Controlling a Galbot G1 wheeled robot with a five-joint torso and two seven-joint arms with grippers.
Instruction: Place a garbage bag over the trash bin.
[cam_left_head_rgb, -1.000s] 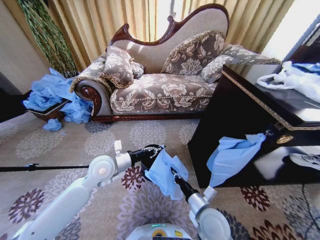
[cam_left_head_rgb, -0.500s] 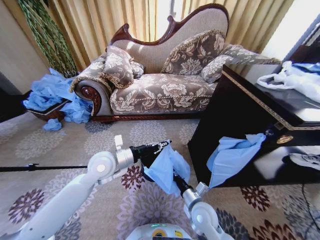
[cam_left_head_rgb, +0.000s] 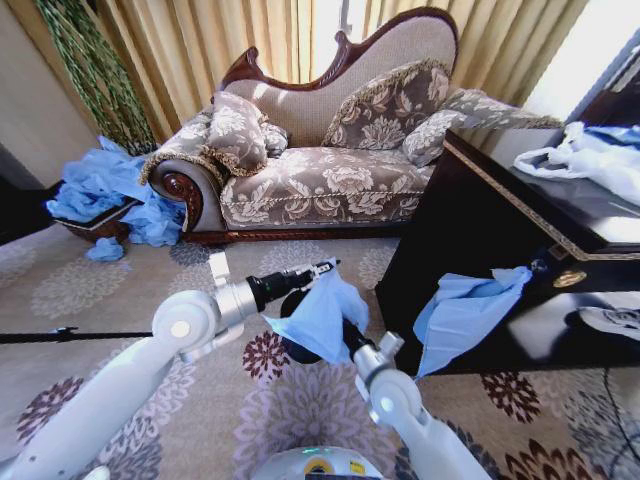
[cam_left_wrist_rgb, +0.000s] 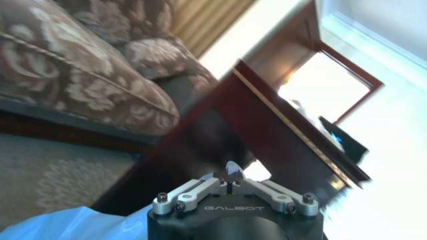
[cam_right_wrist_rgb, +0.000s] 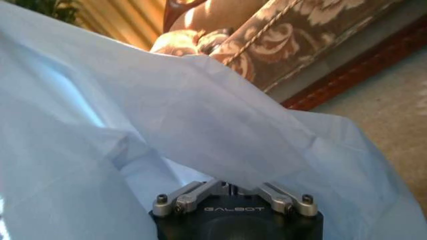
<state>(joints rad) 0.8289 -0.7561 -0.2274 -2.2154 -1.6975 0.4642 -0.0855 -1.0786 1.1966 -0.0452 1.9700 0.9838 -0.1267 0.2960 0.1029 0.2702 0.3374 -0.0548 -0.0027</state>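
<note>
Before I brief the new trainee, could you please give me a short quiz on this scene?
1. True or false: the garbage bag lies on the sofa.
2. The pile of blue bags sits: A) left of the sofa, B) on the sofa seat, C) beside the robot's right arm.
3. Which gripper pinches the bag's top edge?

Key:
1. False; it hangs over the trash bin, with the right gripper beneath it.
2. A.
3. The left gripper.
</note>
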